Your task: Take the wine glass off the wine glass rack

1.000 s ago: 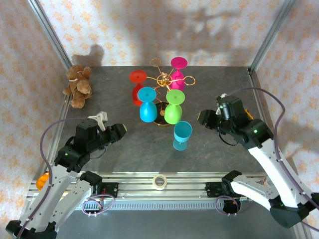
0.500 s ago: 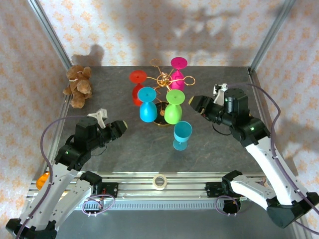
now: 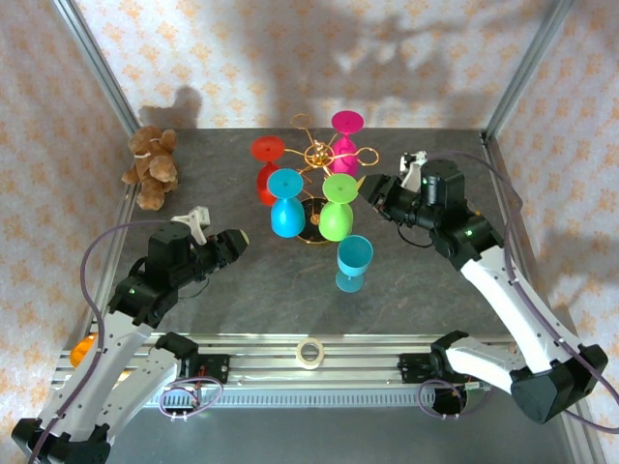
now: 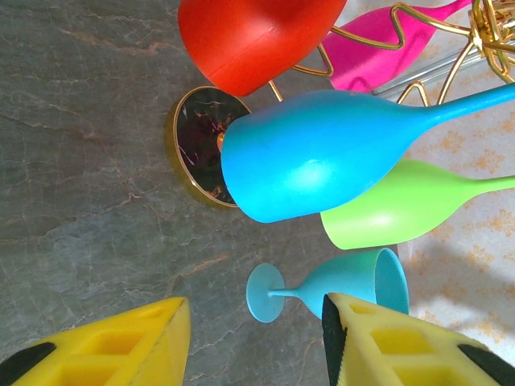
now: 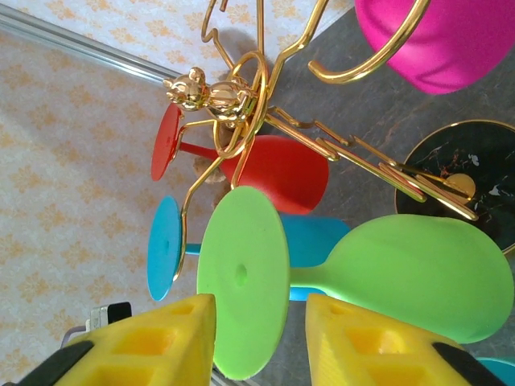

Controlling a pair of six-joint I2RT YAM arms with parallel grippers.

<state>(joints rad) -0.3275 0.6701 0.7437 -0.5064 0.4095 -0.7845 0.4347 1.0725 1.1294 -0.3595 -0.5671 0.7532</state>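
Foot of green glass (image 5: 402, 277) is being straddled by right hand (image 5: 261, 322), unclenched, at 3 o'clock of rack (image 3: 319, 155); left hand (image 4: 256, 318) is being held released.

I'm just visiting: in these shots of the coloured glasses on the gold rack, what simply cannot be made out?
- Right wrist view: whether the right gripper grips the foot of the green wine glass; the bottom edge cuts off the fingers.
- Top view: the wine glass rack, its black base mostly covered by the blue wine glass and the green one.
- Top view: the orange object's identity, mostly behind the left arm.
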